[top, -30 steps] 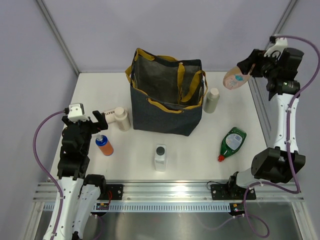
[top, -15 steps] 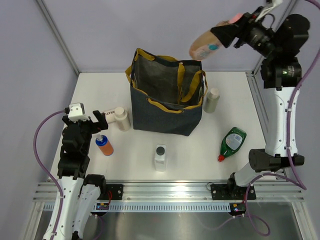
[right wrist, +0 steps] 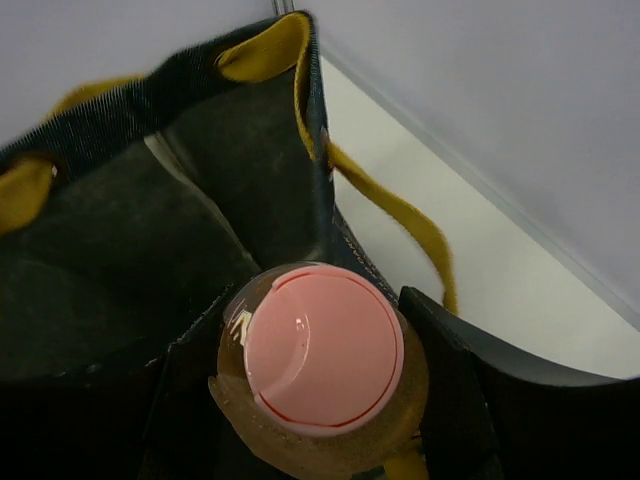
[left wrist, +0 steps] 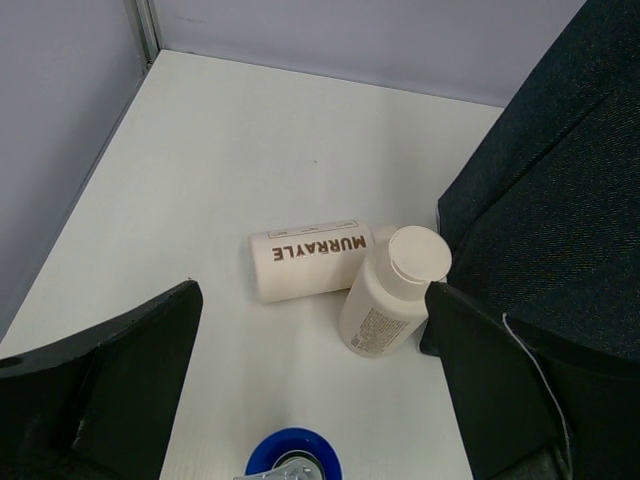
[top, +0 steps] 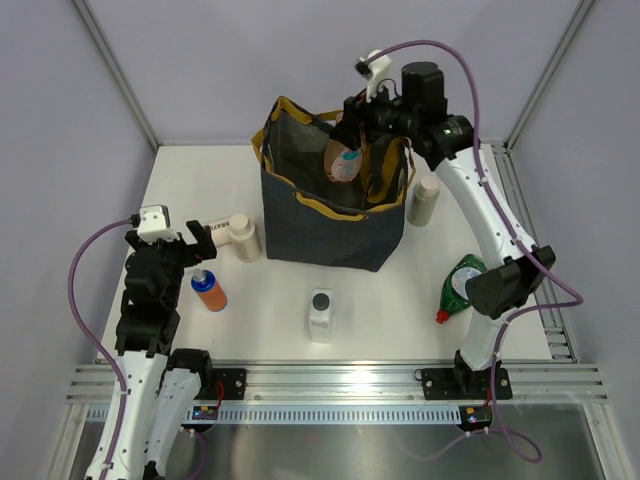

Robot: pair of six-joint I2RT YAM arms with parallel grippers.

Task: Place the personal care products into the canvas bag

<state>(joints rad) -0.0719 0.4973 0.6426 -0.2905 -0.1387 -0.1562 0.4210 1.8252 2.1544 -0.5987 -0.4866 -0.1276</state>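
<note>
Top view with both wrist views. My right end effector [top: 349, 138] is clamped on the peach-pink bottle [right wrist: 322, 352], one finger pressed to each side below its pink cap. I hold that bottle cap-up over the open mouth of the canvas bag [top: 330, 228], between the mustard-yellow handles; whether its lower end sits below the rim I cannot tell. The bag stands upright at the middle of the tabletop [top: 200, 180].

My left end effector [left wrist: 312, 305] has its fingers spread wide apart and grips nothing. It hangs over the orange bottle with blue cap [top: 208, 290], left of the bag. Beyond it, a cream bottle labelled MURAYLE [left wrist: 305, 263] lies on its side, touching an upright white-capped cream bottle [left wrist: 392, 292] that stands just beside the bag's left wall.

A beige bottle [top: 424, 200] stands just beside the bag's right wall. A white bottle with black cap [top: 320, 313] stands near the bag's front. A green bottle with red cap [top: 465, 283] lies well to the right.
</note>
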